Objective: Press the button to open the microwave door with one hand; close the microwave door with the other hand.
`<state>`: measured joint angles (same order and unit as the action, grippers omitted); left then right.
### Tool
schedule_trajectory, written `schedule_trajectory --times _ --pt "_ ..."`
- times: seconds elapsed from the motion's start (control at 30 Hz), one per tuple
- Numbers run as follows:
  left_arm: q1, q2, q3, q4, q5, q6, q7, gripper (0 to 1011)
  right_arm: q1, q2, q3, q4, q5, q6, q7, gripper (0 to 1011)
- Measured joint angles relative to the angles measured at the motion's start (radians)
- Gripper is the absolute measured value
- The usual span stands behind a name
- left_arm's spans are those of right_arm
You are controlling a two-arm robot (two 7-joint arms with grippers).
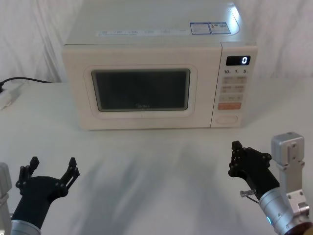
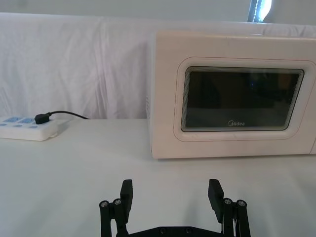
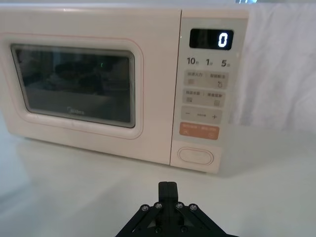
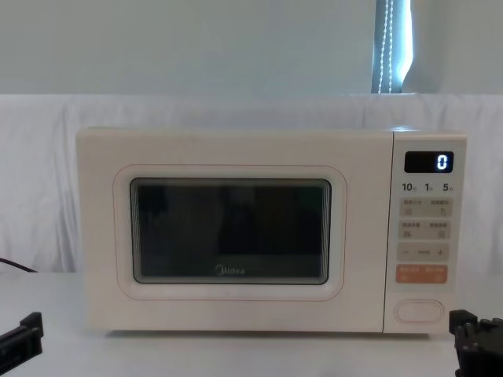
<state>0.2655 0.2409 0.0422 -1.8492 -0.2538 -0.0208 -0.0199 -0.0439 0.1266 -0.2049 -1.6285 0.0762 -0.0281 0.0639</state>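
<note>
- Fingers of the left gripper (image 1: 53,169) spread wide, near left on the surface (image 1: 146,166); right gripper (image 1: 234,157) near right, fingers drawn together; microwave door (image 1: 142,88) closed
- Left wrist view: fingers (image 2: 127,191) wide apart; door (image 2: 237,103) far ahead
- Right wrist view: fingers (image 3: 167,189) pressed together; button (image 3: 196,156) just beyond, untouched
- Chest view: button (image 4: 419,311) at the microwave's lower right

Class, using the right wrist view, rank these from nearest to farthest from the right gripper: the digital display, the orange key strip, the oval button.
1. The button, lowest on the control panel, just ahead of the right gripper.
2. The orange key strip, directly above the button.
3. The digital display, at the panel's top, farthest.
</note>
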Motion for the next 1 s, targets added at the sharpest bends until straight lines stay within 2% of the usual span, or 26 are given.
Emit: schedule_trajectory --times 0.43,0.8,1.0 --pt "0.0 0.0 0.0 0.0 0.0 0.0 0.0 1001 0.118 -0.039 0.036 0.149 -0.01 -0.014 0.029 0" --pt "0.0 0.0 0.0 0.0 0.0 0.0 0.0 1001 0.233 -0.065 0.057 0.318 -0.021 -0.048 0.037 0" --pt "0.0 0.0 0.0 0.0 0.0 0.0 0.0 1001 0.278 -0.072 0.067 0.387 -0.02 -0.062 0.043 0"
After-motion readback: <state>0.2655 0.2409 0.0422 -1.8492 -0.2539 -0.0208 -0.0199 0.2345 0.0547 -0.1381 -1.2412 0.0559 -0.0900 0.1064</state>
